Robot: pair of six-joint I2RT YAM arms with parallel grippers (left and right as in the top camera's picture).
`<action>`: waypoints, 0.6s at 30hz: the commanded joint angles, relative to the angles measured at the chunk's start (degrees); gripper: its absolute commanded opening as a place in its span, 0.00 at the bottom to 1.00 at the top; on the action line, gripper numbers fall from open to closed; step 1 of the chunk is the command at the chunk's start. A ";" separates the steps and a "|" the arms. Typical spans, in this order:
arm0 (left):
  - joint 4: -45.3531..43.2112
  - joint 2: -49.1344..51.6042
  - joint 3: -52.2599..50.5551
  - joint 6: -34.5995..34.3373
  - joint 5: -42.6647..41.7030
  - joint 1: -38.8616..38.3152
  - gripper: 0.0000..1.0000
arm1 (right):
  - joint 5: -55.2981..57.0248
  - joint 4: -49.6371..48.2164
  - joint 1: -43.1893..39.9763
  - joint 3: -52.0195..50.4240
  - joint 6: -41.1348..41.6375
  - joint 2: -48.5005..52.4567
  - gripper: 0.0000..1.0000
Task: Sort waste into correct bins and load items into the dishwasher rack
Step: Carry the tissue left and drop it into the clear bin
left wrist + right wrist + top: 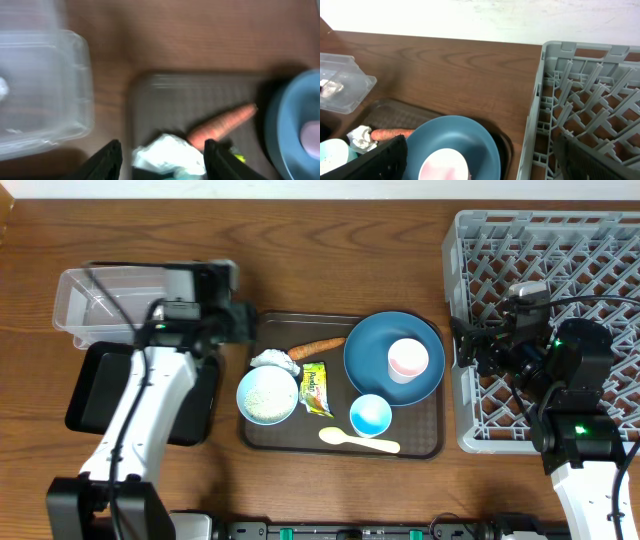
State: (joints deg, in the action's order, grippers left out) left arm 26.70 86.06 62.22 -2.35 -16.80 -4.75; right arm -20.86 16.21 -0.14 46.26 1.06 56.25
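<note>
On the brown tray lie a crumpled white tissue [272,360], an orange carrot piece [317,347], a yellow-green snack packet [316,390], a light-blue bowl holding rice [267,395], a small light-blue bowl [370,415], a cream spoon [358,441] and a dark-blue plate [380,360] carrying the pale cup [408,360]. My left gripper [162,157] is open just above the tissue [167,155], next to the carrot [222,127]. My right gripper [480,157] is open above the left edge of the grey rack, beside the plate [455,137] and cup [445,165]. The clear tub [105,305] and black tray [95,395] sit left.
The brown serving tray [420,445] lies between the bins and the rack. The rack's wall [535,115] stands close to the right fingers. Cables run over the rack near the right arm.
</note>
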 commanded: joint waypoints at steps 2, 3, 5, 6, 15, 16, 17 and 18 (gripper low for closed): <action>2.47 3.93 -0.22 3.45 -1.81 -4.52 0.55 | -0.39 -0.13 0.92 1.44 0.63 0.02 0.94; 2.69 5.03 -0.22 5.16 -1.73 -5.68 0.54 | -0.39 -0.13 0.92 1.44 0.63 0.00 0.94; 2.75 7.04 -0.22 6.88 -0.66 -7.54 0.55 | -0.39 -0.13 0.92 1.44 0.63 0.00 0.94; 2.71 8.09 -0.22 6.88 0.46 -8.37 0.55 | -0.39 -0.13 0.92 1.44 0.63 0.00 0.94; 4.37 15.91 -0.22 6.86 3.17 -11.61 0.55 | -0.39 -0.13 0.92 1.44 0.63 0.00 0.94; 4.52 16.39 -0.22 6.86 3.17 -11.63 0.55 | -0.39 -0.13 0.92 1.44 0.63 0.00 0.94; 4.55 16.65 -0.22 6.86 3.19 -11.63 0.55 | -0.39 -0.13 0.92 1.44 0.61 0.00 0.94; 4.55 16.83 -0.22 6.88 3.43 -11.61 0.55 | -0.37 -0.13 0.92 1.44 0.61 0.00 0.94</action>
State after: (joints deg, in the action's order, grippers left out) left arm 30.89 102.19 62.22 3.49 -14.57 -16.25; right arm -20.86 16.16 -0.14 46.26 1.06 56.25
